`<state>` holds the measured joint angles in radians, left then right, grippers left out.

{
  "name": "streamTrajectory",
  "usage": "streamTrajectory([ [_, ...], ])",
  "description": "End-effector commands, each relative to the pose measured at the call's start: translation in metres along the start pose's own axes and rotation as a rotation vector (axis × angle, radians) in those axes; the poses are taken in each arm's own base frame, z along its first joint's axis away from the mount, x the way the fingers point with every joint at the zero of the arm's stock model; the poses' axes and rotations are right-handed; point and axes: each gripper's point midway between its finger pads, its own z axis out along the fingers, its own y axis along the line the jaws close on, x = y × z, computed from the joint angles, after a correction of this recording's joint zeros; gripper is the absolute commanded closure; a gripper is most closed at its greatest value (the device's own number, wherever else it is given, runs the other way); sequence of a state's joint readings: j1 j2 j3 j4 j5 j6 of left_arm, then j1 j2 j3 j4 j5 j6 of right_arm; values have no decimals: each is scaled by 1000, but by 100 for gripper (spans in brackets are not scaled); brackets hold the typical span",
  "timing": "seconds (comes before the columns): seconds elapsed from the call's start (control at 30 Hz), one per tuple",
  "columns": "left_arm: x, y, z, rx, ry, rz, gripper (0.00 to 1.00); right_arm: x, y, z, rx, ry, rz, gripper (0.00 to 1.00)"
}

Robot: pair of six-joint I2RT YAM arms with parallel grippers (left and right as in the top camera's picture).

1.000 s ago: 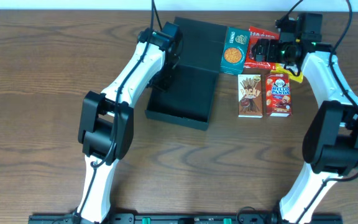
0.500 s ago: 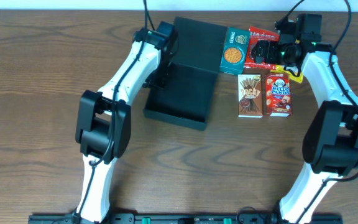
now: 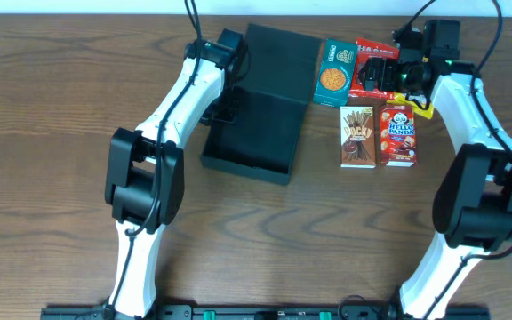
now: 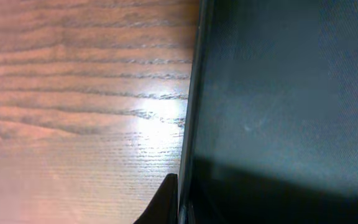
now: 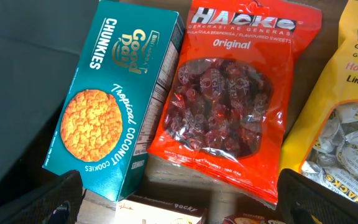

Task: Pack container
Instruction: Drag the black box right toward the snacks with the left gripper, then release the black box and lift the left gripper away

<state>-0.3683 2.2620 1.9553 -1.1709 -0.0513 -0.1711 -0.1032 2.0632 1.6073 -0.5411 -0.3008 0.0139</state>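
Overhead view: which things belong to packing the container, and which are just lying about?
In the job: container; left pincer, shut on its left wall; right pincer, open.
Lying untouched: Good Day cookie box; red Hacks bag; yellow sweets bag; Pocky box; Hello Panda box.

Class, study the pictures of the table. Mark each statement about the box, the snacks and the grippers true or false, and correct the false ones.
1. The container has its lid open. True.
2. The Good Day cookie box lies inside the container. False: it lies outside, beside the lid.
3. The right gripper is open and holds nothing. True.
4. The Hacks bag is yellow. False: it is red; a yellow bag lies next to it.
5. The Pocky box and the Hello Panda box lie side by side. True.
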Motion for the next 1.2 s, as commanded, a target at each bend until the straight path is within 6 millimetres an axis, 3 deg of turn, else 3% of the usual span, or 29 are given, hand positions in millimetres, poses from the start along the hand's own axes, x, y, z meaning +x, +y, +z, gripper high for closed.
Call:
streamTrajectory([
  [0.0, 16, 4, 10, -16, 52, -130, 94, -7, 4, -4, -19, -15, -12, 1],
  [0.1, 22, 5, 16, -25, 73, -142, 94, -7, 4, -3, -18, -15, -13, 1],
  [0.43, 16, 5, 17, -19, 47, -112, 94, -6, 7, -4, -32, -15, -13, 1],
  [0.53, 15, 5, 16, -17, 46, -114, 79, -7, 14, -4, -71, -15, -14, 1],
  [0.6, 15, 5, 15, -11, 45, -135, 62, -6, 20, -3, -87, -14, -21, 1],
  [0.67, 13, 6, 13, 5, 39, -155, 37, -7, 27, -1, -94, -17, -34, 1],
  [0.77, 6, 3, 7, 69, 18, -176, 17, -11, 39, 3, -80, -31, -67, 1],
  [1.03, -24, 12, -36, 208, -141, -235, 6, -12, 70, 16, 25, -53, -164, 1],
  [1.17, -41, 28, -67, 246, -257, -268, 2, -14, 69, 25, 98, -74, -104, 1],
])
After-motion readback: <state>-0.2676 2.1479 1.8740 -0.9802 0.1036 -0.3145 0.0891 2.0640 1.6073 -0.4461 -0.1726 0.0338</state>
